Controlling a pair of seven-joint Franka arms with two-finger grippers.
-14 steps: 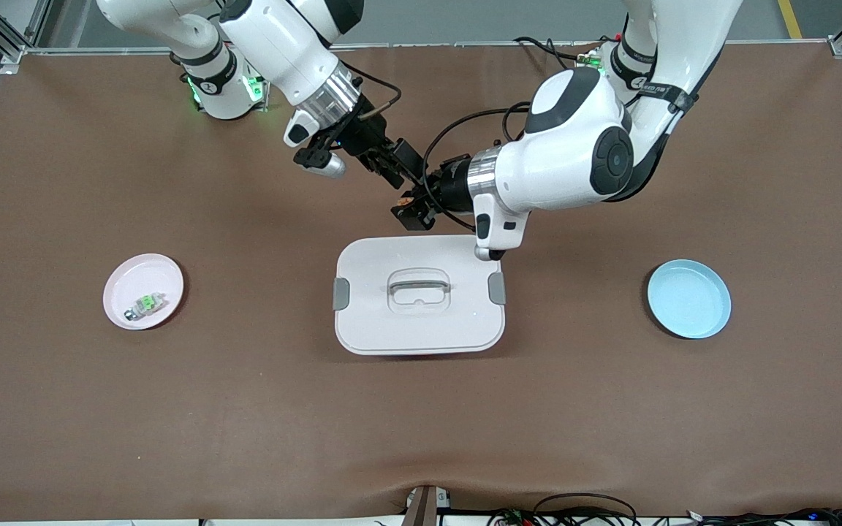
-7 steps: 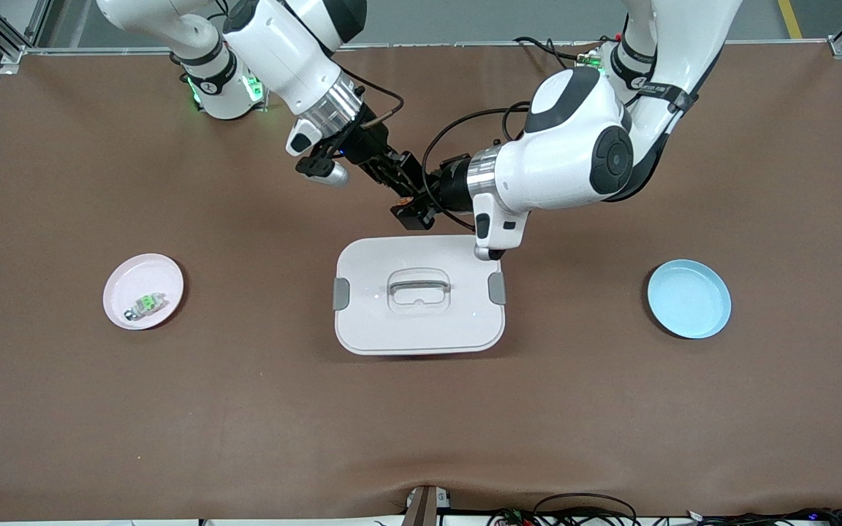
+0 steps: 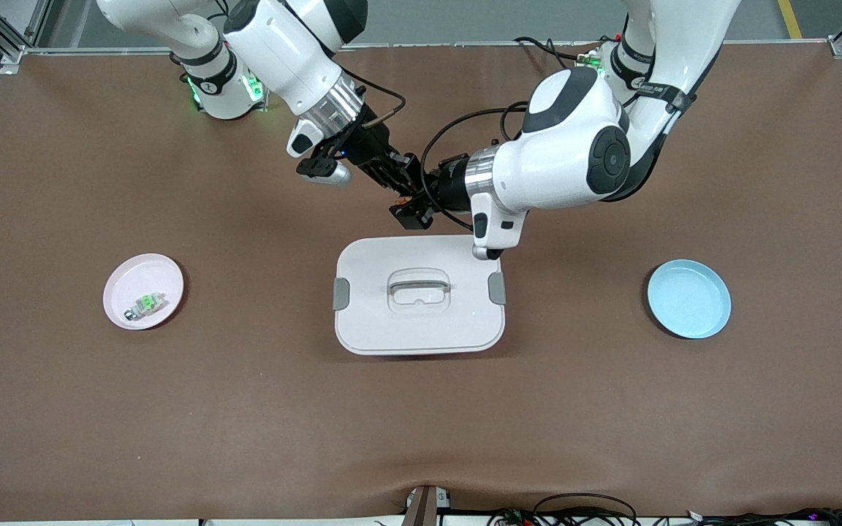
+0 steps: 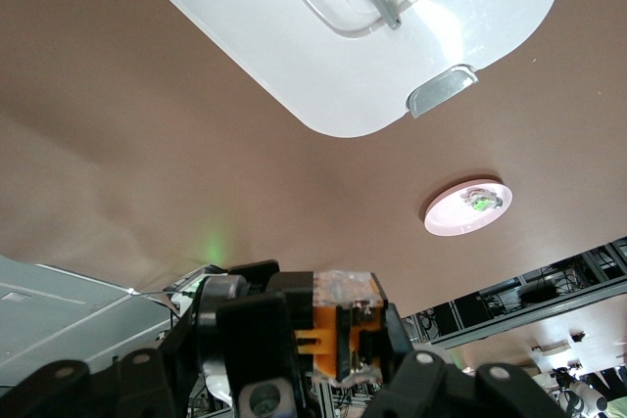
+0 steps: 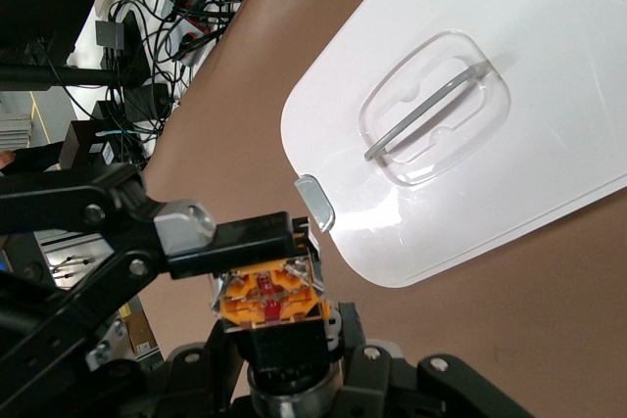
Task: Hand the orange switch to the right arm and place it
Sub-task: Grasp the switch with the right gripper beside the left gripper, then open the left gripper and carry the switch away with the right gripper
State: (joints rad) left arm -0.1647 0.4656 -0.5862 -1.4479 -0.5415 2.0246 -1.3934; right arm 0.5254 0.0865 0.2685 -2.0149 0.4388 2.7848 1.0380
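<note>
The orange switch (image 3: pixel 406 198), a tiny clear-cased block with an orange middle, hangs in the air between both grippers, over the brown mat just off the rim of the white lidded box (image 3: pixel 419 321). My left gripper (image 3: pixel 414 208) is shut on the orange switch (image 4: pixel 343 325). My right gripper (image 3: pixel 397 183) meets it from the right arm's end. It is also shut on the orange switch (image 5: pixel 272 296), whose orange face shows above its black fingers (image 5: pixel 338 325).
A pink plate (image 3: pixel 150 272) on the left arm's side holds a small clear-and-green part (image 3: pixel 145 305). A light blue plate (image 3: pixel 688 299) lies on the right arm's side. The white box has a clear handle (image 3: pixel 419 283) and grey clips.
My right gripper has moved in onto the switch held by my left gripper and closed its fingers on it. The left arm has barely shifted.
</note>
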